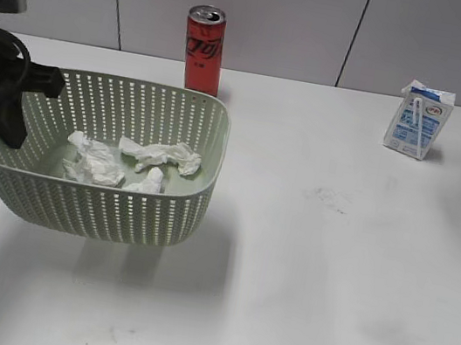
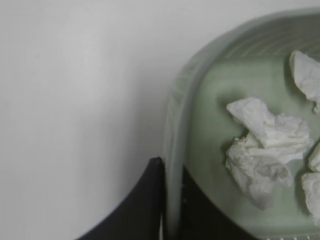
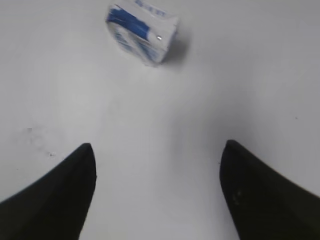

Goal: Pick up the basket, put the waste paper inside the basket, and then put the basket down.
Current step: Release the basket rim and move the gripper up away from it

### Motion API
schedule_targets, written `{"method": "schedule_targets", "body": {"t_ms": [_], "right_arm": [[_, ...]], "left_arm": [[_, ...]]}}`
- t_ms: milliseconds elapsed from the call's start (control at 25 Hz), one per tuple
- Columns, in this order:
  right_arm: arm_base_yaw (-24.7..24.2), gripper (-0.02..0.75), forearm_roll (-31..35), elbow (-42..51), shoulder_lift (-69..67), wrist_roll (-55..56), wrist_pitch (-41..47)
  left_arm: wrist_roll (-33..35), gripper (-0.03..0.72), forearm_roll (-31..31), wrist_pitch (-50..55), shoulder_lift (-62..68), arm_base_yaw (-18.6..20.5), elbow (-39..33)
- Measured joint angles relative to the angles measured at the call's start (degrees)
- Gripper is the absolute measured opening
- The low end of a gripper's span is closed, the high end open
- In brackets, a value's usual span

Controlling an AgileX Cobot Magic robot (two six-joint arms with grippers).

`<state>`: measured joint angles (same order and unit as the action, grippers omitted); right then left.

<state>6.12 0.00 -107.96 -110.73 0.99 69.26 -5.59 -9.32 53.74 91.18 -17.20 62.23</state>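
Holding three waste paper wads [image 1: 126,164], one basket [image 1: 118,207] hangs from clamped left jaws; right jaws gape empty.

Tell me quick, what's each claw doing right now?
Left gripper: closed on the basket wall, holding it tilted.
Right gripper: open, holding nothing.

Both arms are matte black, the left end effector [image 1: 13,105] trailing a black cable.
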Motion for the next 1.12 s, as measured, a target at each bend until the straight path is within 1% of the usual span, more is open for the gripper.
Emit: {"method": "schedule_targets", "body": {"t_ms": [120, 280, 480, 720, 880, 1120], "right_arm": [[-2.27, 0.578, 0.0, 5.43, 5.52, -0.13, 0.0], [-2.43, 0.577, 0.0, 17.88, 17.78, -0.2, 0.0], [-2.43, 0.577, 0.0, 35.71, 38.9, -0.25, -0.3], [-2.43, 0.576, 0.0, 54.82, 60.84, -0.25, -5.66], [-2.43, 0.576, 0.0, 63.88, 74.82, -0.3, -6.1], [-2.43, 0.576, 0.0, 73.46, 92.84, -0.3, -6.3]], "left_arm": [[0.0, 0.006, 0.0, 0.0, 0.0, 0.0, 0.0], [0.0, 0.006, 0.0, 0.0, 0.0, 0.0, 0.0], [0.0, 0.006, -0.13, -0.86, 0.0, 0.0, 0.0], [0.0, 0.006, -0.62, -2.22, 0.0, 0.0, 0.0], [0.0, 0.006, -0.88, -3.79, 0.0, 0.0, 0.0], [0.0, 0.006, -0.97, -7.33, 0.42, 0.0, 0.0]]}}
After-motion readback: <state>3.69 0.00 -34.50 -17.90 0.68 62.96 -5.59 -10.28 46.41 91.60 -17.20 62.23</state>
